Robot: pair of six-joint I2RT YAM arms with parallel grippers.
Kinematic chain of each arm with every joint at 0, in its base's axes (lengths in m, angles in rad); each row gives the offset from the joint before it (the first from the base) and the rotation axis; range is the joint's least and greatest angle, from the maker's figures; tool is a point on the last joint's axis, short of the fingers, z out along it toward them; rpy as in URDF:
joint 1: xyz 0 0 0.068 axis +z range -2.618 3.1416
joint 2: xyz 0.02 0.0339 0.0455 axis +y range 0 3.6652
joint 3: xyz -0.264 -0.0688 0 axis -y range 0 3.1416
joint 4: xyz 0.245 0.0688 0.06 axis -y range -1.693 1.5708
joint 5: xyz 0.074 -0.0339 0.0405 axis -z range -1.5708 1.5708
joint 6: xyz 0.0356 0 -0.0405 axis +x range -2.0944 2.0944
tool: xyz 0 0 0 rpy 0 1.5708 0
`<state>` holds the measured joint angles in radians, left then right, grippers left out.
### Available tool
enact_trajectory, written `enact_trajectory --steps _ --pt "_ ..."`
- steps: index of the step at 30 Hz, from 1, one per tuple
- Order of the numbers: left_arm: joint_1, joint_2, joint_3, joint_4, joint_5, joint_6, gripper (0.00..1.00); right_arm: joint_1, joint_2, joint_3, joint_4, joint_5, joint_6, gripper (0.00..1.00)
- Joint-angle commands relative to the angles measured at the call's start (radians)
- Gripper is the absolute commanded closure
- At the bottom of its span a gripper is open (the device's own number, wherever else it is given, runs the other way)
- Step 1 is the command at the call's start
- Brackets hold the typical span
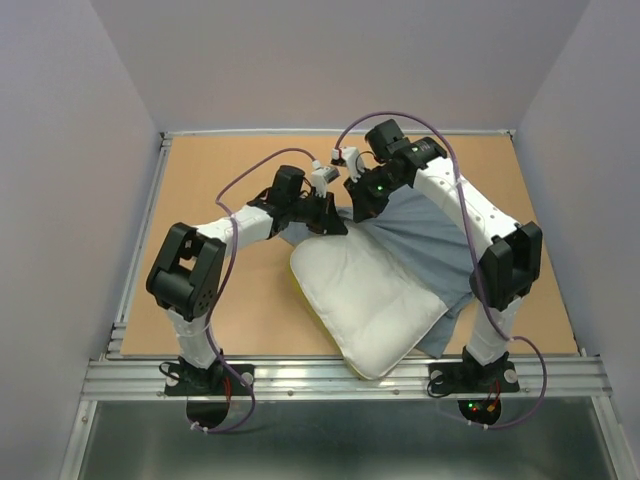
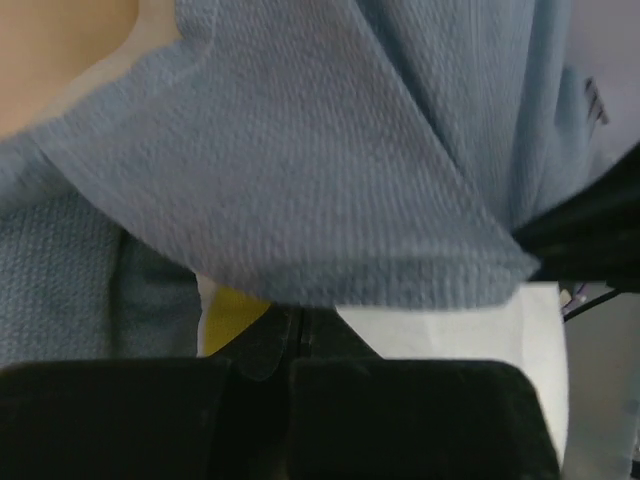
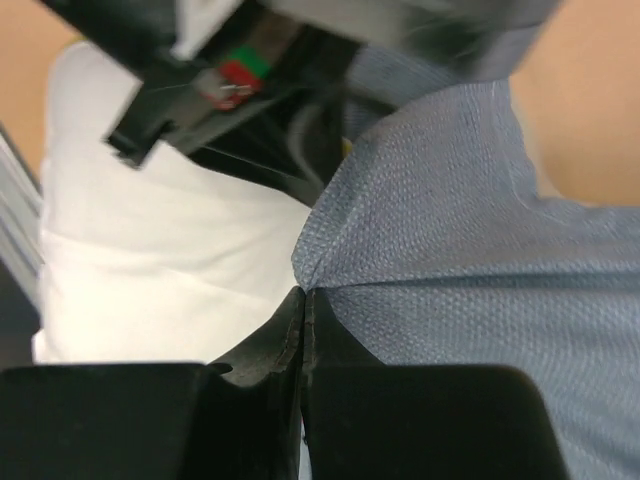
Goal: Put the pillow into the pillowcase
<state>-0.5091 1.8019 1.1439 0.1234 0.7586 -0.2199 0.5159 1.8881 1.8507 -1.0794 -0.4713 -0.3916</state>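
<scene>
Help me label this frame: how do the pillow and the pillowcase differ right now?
Colour: the pillow is white with a yellow edge; the pillowcase is grey-blue.
Thickness: the pillow is puffy, the pillowcase thin and creased.
Pose: the pillow is pinched at its far end by the left fingers, poking over the table's near edge; the pillowcase is pinched at its far end by the right fingers.
Both are soft, and they overlap.
</scene>
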Motion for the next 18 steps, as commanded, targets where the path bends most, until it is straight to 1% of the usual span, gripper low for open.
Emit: enact_trajectory --steps 1,4,6,7,8,9,10,11,12,13,14,15,16,17,18 --pt "-0.003 -0.099 -0.036 0.318 0.018 -0.180 1.00 0.026 -0.099 0.018 -0.054 -0.153 0.053 0.99" --pt "-0.003 -0.114 -0.110 0.380 -0.007 -0.267 0.99 -0.002 -0.106 -0.092 -0.005 -0.058 0.046 0.99" --pt "-0.002 -0.128 -0.171 0.392 -0.012 -0.286 0.83 -0.017 -0.103 -0.136 0.022 -0.008 0.075 0.99" --pt "0.000 -0.148 -0.200 0.392 -0.007 -0.286 0.69 -0.023 -0.098 -0.162 0.027 0.017 0.079 0.95" --pt "0.001 -0.157 -0.210 0.389 0.002 -0.279 0.62 -0.028 -0.098 -0.172 0.030 0.034 0.082 0.87" --pt "0.006 -0.167 -0.210 0.365 0.011 -0.254 0.56 -0.033 -0.101 -0.183 0.035 0.052 0.089 0.73" --pt "0.018 -0.183 -0.193 0.281 0.022 -0.190 0.49 -0.034 -0.116 -0.191 0.035 0.087 0.086 0.45" --pt "0.029 -0.187 -0.176 0.225 0.025 -0.135 0.48 -0.034 -0.130 -0.192 0.041 0.106 0.085 0.33" --pt "0.040 -0.191 -0.155 0.164 0.028 -0.081 0.47 -0.034 -0.144 -0.191 0.050 0.127 0.083 0.26" --pt "0.076 -0.193 -0.129 0.043 0.019 -0.026 0.45 -0.036 -0.155 -0.186 0.065 0.155 0.076 0.23" --pt "0.099 -0.190 -0.083 -0.005 0.018 0.075 0.43 -0.034 -0.179 -0.167 0.073 0.160 0.068 0.22" --pt "0.122 -0.187 -0.064 -0.040 0.018 0.106 0.42 -0.034 -0.187 -0.157 0.081 0.160 0.060 0.22" --pt "0.173 -0.174 -0.037 -0.082 0.016 0.135 0.29 -0.031 -0.193 -0.145 0.082 0.137 0.036 0.22" --pt "0.190 -0.164 -0.018 -0.099 0.018 0.177 0.23 -0.015 -0.196 -0.134 0.081 0.128 0.021 0.22" --pt "0.208 -0.145 0.003 -0.122 0.016 0.200 0.23 -0.001 -0.195 -0.137 0.081 0.122 0.001 0.22"
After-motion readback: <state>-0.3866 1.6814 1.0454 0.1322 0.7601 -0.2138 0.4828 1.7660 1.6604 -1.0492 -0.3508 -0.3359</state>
